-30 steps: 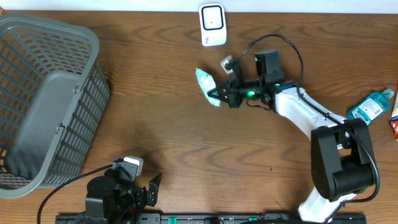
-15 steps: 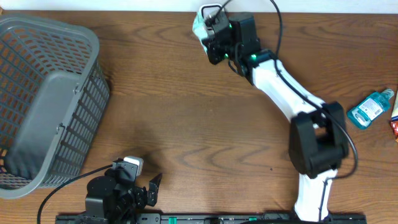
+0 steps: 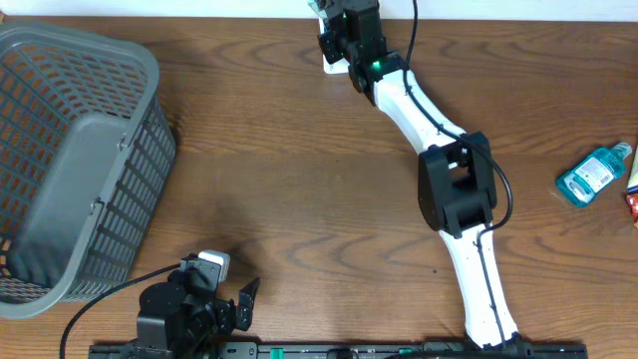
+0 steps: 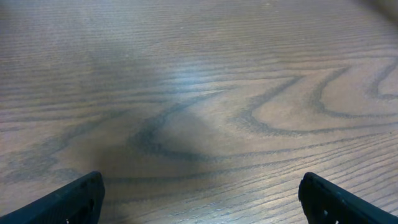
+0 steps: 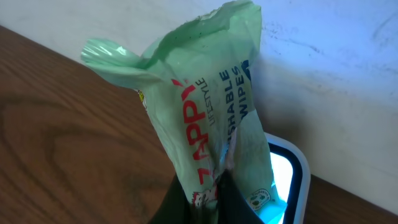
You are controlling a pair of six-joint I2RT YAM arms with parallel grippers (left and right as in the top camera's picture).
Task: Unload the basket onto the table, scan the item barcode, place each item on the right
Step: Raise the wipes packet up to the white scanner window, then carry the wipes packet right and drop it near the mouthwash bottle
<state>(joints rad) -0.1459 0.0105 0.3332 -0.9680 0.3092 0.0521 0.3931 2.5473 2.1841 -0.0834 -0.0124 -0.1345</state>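
Note:
A pale green pack of wipes (image 5: 205,112) with red and blue print is the item. My right gripper (image 5: 211,202) is shut on its lower end and holds it upright, just in front of the white barcode scanner (image 5: 289,180), whose face glows blue-white. The barcode itself does not show. From overhead, the right arm stretches to the table's far edge. There the right gripper (image 3: 332,28) covers most of the scanner (image 3: 332,68), and a corner of the pack (image 3: 317,8) shows. My left gripper (image 4: 205,205) is open over bare wood near the front edge (image 3: 239,304).
A grey slatted basket (image 3: 150,70) fills the left side of the table. A blue bottle (image 3: 593,172) and a red item (image 3: 632,204) lie at the right edge. A pale wall stands right behind the scanner.
The right arm has swung the wipes pack from the middle of the table up to the far edge, onto the scanner. The left arm has not moved.

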